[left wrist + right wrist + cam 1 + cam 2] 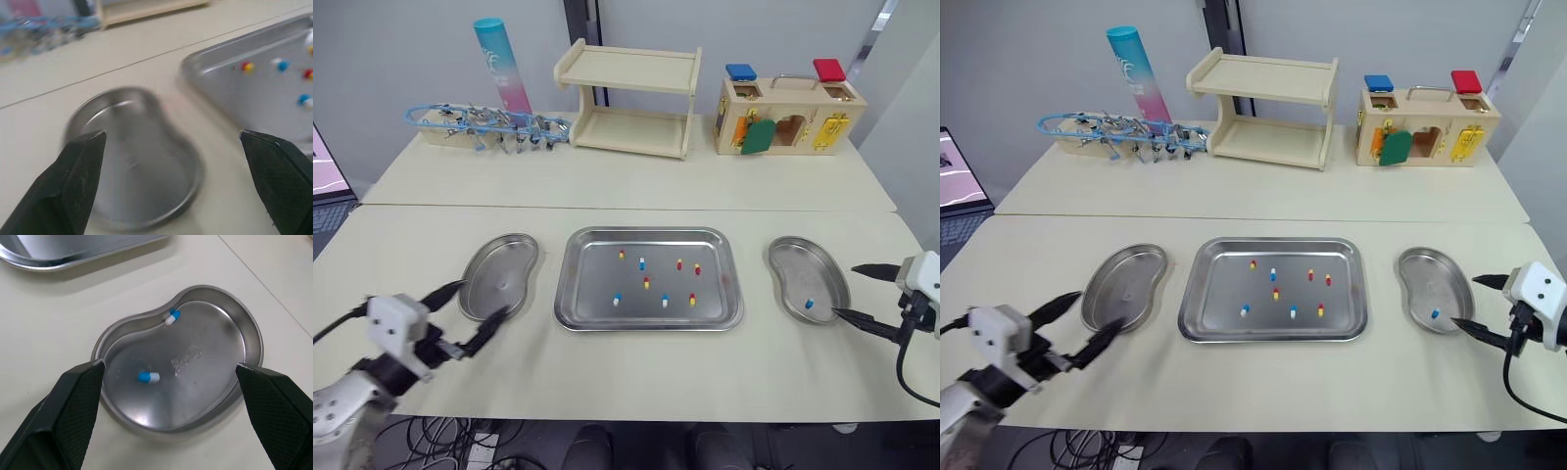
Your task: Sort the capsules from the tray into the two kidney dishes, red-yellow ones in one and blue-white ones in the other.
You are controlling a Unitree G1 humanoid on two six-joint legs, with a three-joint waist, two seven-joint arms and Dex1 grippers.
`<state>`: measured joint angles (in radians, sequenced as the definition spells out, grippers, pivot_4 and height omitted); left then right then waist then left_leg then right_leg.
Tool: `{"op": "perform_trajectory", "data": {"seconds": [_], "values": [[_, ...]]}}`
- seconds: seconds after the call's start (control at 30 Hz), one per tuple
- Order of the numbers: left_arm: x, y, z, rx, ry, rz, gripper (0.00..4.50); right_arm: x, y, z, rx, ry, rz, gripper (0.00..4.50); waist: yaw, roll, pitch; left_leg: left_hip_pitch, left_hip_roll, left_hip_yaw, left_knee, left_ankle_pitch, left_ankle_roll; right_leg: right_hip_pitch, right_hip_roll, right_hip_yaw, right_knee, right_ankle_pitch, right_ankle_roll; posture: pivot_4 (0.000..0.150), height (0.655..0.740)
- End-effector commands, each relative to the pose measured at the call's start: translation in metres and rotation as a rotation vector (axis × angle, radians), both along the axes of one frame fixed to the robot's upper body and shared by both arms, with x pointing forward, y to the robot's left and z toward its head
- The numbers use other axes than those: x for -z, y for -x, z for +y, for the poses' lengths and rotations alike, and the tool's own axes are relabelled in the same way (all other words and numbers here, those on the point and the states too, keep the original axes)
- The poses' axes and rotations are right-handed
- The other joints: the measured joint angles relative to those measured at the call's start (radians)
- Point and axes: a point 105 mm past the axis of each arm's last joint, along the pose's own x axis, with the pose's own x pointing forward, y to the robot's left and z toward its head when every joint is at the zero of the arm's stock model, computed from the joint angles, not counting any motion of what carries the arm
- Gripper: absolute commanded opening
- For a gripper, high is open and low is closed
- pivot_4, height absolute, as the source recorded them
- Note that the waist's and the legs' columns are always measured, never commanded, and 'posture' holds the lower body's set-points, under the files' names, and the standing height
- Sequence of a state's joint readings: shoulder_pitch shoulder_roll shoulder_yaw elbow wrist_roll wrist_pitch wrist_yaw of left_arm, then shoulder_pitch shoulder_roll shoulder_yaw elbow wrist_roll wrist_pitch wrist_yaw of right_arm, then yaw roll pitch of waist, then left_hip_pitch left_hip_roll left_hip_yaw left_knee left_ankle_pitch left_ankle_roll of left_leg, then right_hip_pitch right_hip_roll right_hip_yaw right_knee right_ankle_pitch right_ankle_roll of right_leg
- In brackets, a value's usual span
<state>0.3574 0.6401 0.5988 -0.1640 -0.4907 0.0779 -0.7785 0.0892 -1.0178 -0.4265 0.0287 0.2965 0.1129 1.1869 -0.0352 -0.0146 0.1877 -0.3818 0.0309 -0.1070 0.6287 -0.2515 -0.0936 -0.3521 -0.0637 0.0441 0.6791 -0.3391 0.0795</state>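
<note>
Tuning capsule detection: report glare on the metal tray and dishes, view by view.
Left eye view: tray evenly lit, no harsh glare. Left wrist view: pale sheen across left kidney dish. Right wrist view: small bright patch in right kidney dish.

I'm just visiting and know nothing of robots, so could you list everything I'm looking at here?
tray: one, silver, table centre
red-yellow capsules: five, in the tray
blue-white capsules: three in the tray, two in the right kidney dish
left kidney dish: one, silver, empty, left of the tray
right kidney dish: one, silver, right of the tray
shelf: one, pale wood, two tiers, back centre
tube: one, turquoise-pink, upright, back left
latch box: one, wooden, back right
laptop: one, far left edge
left claw: black, open, by the left dish
right claw: black, open, by the right dish
</note>
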Motion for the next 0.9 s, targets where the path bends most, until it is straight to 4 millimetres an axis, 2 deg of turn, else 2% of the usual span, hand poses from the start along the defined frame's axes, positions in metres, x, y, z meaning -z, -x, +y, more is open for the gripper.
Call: {"op": "perform_trajectory", "data": {"seconds": [0.03, 0.17, 0.27, 0.37, 0.77, 0.9], "values": [[-0.008, 0.021, 0.058, -0.165, -0.070, 0.014, 4.50, -0.011, 0.008, -0.017, -0.039, 0.087, 0.017, 4.49, 0.000, 0.000, 0.000, 0.000, 0.000, 0.000, 0.000, 0.000, 0.000, 0.000, 0.000, 0.000, 0.000, 0.000, 0.000, 0.150, 0.7400], [-0.006, 0.035, 0.082, -0.193, -0.098, 0.072, 4.50, -0.007, 0.014, -0.039, -0.021, 0.148, 0.095, 4.49, 0.000, 0.000, 0.000, 0.000, 0.000, 0.001, 0.000, 0.000, 0.000, 0.000, 0.000, 0.000, 0.000, 0.000, 0.000, 0.150, 0.7400], [0.002, 0.046, 0.099, -0.238, -0.109, 0.120, 4.50, -0.007, 0.014, -0.046, -0.002, 0.137, 0.117, 4.49, 0.002, 0.000, 0.000, 0.000, 0.000, 0.001, 0.000, 0.000, 0.000, 0.000, 0.000, 0.000, 0.000, 0.000, 0.000, 0.150, 0.7400], [0.003, 0.049, 0.103, -0.248, -0.108, 0.126, 4.50, -0.005, 0.014, -0.049, -0.005, 0.142, 0.129, 4.49, 0.000, 0.000, 0.000, 0.000, 0.000, 0.001, -0.001, 0.000, 0.000, 0.000, 0.000, 0.000, 0.000, 0.000, 0.000, 0.150, 0.7400], [-0.002, 0.043, 0.082, -0.173, -0.086, 0.113, 4.50, -0.004, 0.016, -0.048, -0.020, 0.137, 0.147, 4.49, -0.001, 0.000, 0.000, 0.000, 0.000, 0.001, 0.000, 0.000, 0.000, 0.000, 0.000, 0.000, 0.000, 0.000, 0.000, 0.150, 0.7400], [-0.002, 0.042, 0.058, -0.084, -0.046, 0.103, 4.50, -0.009, 0.015, -0.032, -0.080, 0.124, 0.131, 4.49, 0.000, 0.000, 0.000, 0.001, 0.001, 0.001, 0.000, 0.000, 0.000, 0.000, 0.000, 0.000, 0.001, 0.000, 0.000, 0.150, 0.7400]]}}
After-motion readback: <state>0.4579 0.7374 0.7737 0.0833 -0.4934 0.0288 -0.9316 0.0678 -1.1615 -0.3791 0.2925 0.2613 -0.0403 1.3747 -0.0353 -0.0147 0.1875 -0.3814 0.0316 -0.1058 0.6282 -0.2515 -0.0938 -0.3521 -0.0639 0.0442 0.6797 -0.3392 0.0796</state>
